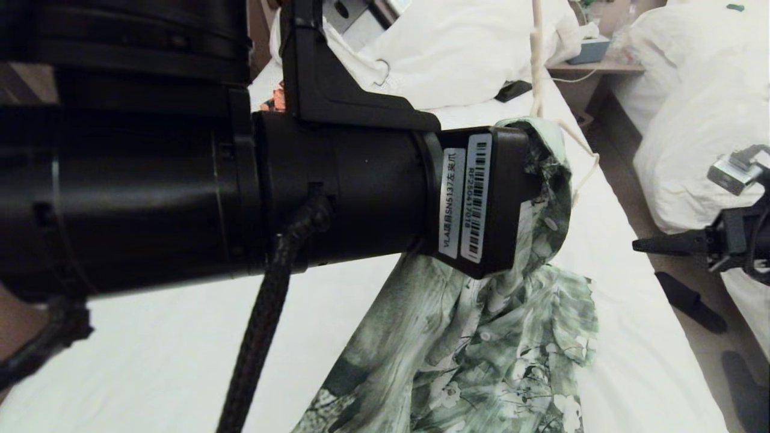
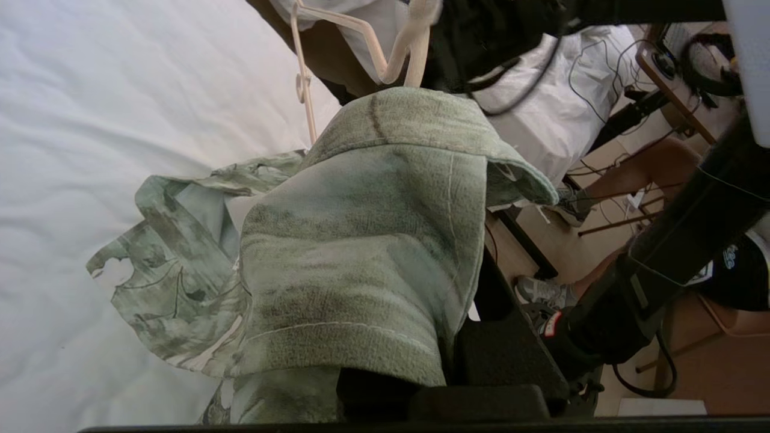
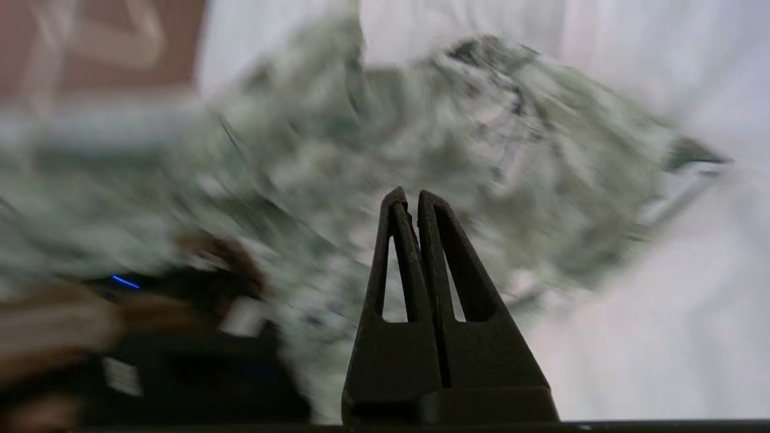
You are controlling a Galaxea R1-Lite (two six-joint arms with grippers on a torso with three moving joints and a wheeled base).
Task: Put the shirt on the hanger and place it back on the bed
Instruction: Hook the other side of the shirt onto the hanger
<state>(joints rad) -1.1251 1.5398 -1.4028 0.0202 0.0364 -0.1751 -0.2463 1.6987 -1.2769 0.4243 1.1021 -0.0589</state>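
The left end effector [image 1: 529, 162] is high up over the bed [image 1: 150, 349], very near the head camera, and its big black arm fills the left of the picture. Its tips are pinching the cloth. The shirt [image 1: 481, 337] hangs from it by the collar part, and its lower end drapes down to rest on the white sheet. Just past the collar, the hanger [image 1: 537, 54] sticks up, thin and cream, with one wire side running down beside the shirt. It looks like the step in hand is getting the shirt onto the hanger, and it seems only partly done. Next, I think the shoulders need to be pulled over both hanger ends, then the whole thing laid flat on the bed. Far to the right, the right end effector [image 1: 640, 245] moves off the edge of the bed, its two tips pressed together and holding nothing. I count one shirt, one cream hanger and two end effectors.
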